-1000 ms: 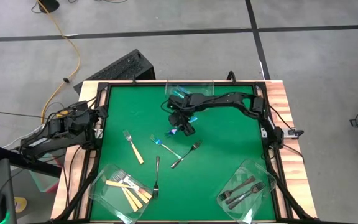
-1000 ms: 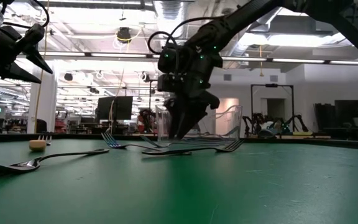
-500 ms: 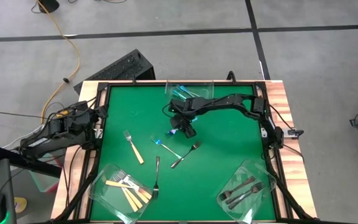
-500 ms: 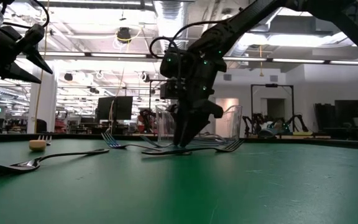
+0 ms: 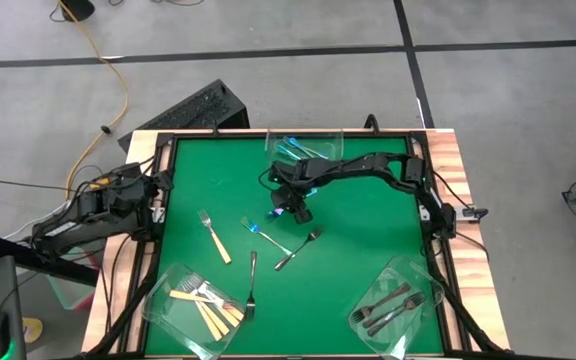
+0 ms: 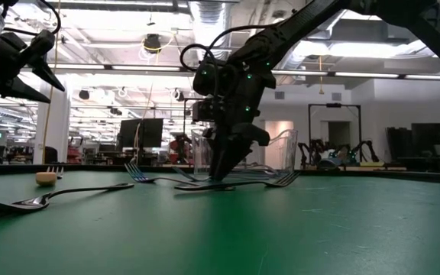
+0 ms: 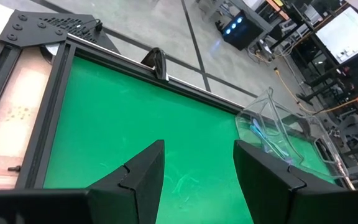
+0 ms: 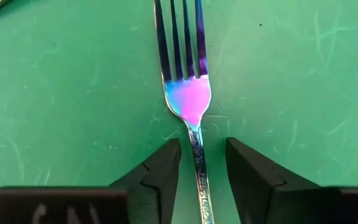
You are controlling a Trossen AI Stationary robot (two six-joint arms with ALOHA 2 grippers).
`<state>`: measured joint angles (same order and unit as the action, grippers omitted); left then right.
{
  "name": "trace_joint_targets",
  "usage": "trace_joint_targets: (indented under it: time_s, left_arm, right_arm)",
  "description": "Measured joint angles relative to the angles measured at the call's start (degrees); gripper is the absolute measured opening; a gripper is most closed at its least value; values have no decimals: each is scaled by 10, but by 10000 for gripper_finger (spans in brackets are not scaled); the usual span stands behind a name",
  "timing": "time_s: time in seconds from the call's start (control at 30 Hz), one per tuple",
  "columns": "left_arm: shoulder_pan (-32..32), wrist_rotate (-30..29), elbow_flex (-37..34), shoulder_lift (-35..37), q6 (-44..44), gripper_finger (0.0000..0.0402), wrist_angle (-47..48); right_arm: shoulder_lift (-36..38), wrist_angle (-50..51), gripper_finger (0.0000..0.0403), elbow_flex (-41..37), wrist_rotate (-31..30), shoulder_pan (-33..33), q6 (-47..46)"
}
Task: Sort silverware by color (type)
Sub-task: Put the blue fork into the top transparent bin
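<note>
Two fingers point(image 8: 157, 171) of the right gripper point(image 8: 197, 171) are set apart astride the iridescent fork's point(image 8: 188, 99) handle on the green surface point(image 5: 368, 240); two grey forks point(image 5: 298, 250) and a tan-handled one point(image 5: 214, 237) lie nearby. Left gripper point(image 7: 197, 180) fingers are held apart at the surface's edge.

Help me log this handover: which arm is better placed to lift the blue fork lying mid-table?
The right. Its gripper is down on the mat with a finger each side of the blue fork handle. The left gripper waits open over the table's left edge.
</note>
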<state>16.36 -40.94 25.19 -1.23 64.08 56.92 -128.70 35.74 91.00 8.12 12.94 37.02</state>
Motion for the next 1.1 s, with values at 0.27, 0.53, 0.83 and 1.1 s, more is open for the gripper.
trace_joint_targets:
  time_s: [0.27, 0.53, 0.83, 1.1]
  left_arm:
    - [0, 0, 0, 0, 1, 176, 2]
    - [0, 0, 0, 0, 1, 176, 2]
    - [0, 0, 0, 0, 2, 176, 2]
    - [0, 0, 0, 0, 2, 176, 2]
  right_arm:
    - [0, 3, 91, -2, -6, -3, -15]
    - [3, 18, 11, 1, -13, -15, -45]
    - [-3, 54, 11, 53, -6, -15, -135]
    - [-1, 119, 9, 115, 25, 2, -184]
